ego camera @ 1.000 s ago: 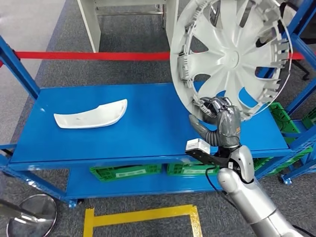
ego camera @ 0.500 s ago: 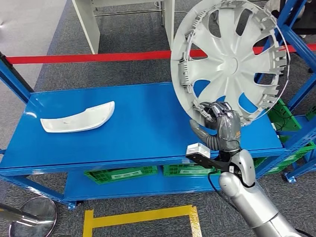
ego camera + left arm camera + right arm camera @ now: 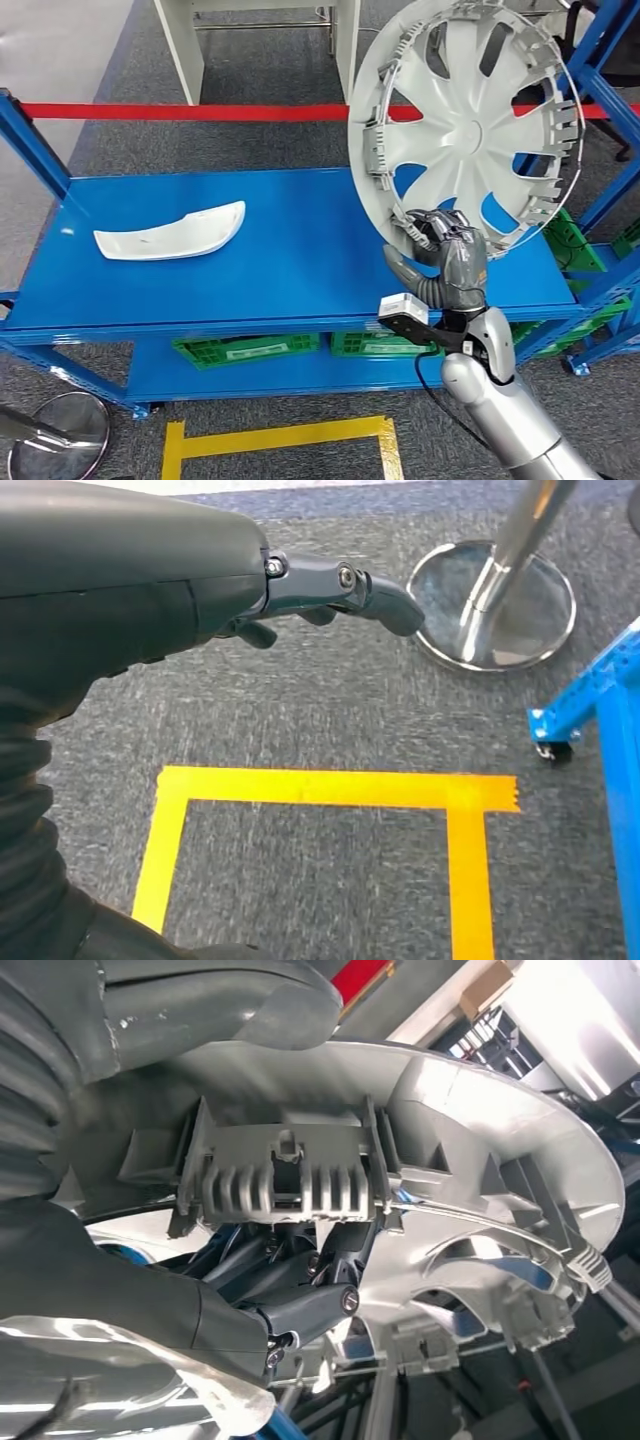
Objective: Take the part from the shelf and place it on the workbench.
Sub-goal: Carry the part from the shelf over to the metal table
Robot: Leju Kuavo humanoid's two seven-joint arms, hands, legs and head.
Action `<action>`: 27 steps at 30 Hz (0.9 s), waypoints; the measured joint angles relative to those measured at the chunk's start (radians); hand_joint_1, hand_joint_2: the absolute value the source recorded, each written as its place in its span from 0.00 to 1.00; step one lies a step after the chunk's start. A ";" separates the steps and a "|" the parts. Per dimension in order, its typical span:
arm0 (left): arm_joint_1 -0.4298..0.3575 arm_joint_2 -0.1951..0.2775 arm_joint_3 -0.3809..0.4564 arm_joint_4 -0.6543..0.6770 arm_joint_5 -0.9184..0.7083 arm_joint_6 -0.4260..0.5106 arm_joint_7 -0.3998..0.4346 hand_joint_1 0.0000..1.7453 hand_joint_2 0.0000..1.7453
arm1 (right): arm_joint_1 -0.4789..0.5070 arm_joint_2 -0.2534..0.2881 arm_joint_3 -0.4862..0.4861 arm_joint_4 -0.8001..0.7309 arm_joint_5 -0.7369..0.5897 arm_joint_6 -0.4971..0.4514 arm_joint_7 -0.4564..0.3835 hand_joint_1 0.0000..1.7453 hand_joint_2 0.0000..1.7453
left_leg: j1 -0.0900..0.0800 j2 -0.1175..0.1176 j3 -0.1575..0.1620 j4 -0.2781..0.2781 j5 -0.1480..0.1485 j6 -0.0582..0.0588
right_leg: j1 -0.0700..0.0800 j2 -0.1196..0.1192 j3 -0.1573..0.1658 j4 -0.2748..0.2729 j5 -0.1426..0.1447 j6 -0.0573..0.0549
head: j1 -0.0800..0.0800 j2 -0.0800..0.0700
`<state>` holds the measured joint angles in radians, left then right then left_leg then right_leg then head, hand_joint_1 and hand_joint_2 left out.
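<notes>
Wheel cover [image 3: 464, 125] is gripped at its lower rim by the right hand [image 3: 445, 255], raised upright above the blue shelf [image 3: 302, 250]. Left hand [image 3: 189, 580] hangs with nothing held, fingers [image 3: 362, 585] extended. Rim grip should be kept firm; shelf uprights avoided during transfer.

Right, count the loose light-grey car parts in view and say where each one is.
2. A wheel cover is held upright by its lower rim in the right robot hand, above the blue shelf. A curved trim piece lies flat on that shelf's left side. Others may be hidden.
</notes>
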<state>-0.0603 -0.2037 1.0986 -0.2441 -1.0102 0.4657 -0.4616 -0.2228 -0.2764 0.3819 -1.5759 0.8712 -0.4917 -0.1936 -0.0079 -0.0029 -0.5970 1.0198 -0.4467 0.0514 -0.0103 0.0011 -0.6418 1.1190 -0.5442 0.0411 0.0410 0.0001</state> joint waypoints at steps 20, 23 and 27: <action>0.001 -0.006 0.009 0.000 -0.012 0.037 0.008 0.00 1.00 | -0.001 0.000 -0.007 -0.003 0.004 0.006 -0.005 1.00 1.00 | 0.011 -0.002 -0.084 0.267 -0.128 -0.066 | -0.004 -0.005 0.035 -0.096 0.085 -0.038 | -0.007 0.000; -0.002 -0.004 0.009 0.000 -0.013 0.038 0.008 0.00 1.00 | -0.001 0.000 -0.007 -0.003 0.004 0.008 -0.005 1.00 1.00 | 0.006 -0.003 0.048 0.091 -0.076 -0.042 | 0.000 -0.005 0.007 -0.096 0.110 -0.033 | -0.006 0.000; -0.004 -0.002 0.009 0.000 -0.013 0.042 0.006 0.00 1.00 | -0.003 0.000 -0.007 -0.003 0.004 0.010 -0.006 1.00 1.00 | -0.009 -0.003 0.110 -0.028 -0.076 -0.026 | -0.008 -0.010 -0.002 -0.104 0.144 -0.010 | -0.006 0.000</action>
<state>-0.0638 -0.2057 1.1072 -0.2441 -1.0235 0.5078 -0.4551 -0.2261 -0.2766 0.3750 -1.5785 0.8750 -0.4815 -0.1993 -0.0169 -0.0062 -0.4875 0.9913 -0.5232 0.0252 -0.0183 -0.0085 -0.6435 1.0147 -0.4004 0.0314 0.0349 0.0004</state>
